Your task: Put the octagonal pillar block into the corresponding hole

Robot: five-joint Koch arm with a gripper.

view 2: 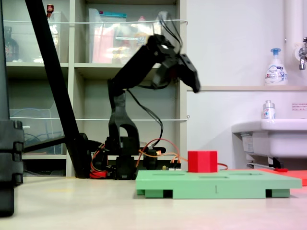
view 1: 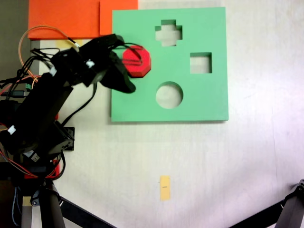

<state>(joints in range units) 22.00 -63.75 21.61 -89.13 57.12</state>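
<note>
The green foam board (view 1: 204, 102) is seen flat on the pale table (view 1: 213, 166), with cross, square and round cutouts open toward its right in the top-down fixed view. The black arm (view 2: 127, 91) is raised over the board's left part; the gripper (view 2: 192, 79) hangs well above the board, apart from the block, and its jaws are parted. The octagonal pillar block (view 1: 137, 61) stands upright on the board's left side, protruding above its surface (view 2: 202, 161). The corresponding hole is presumably beneath it, hidden.
</note>
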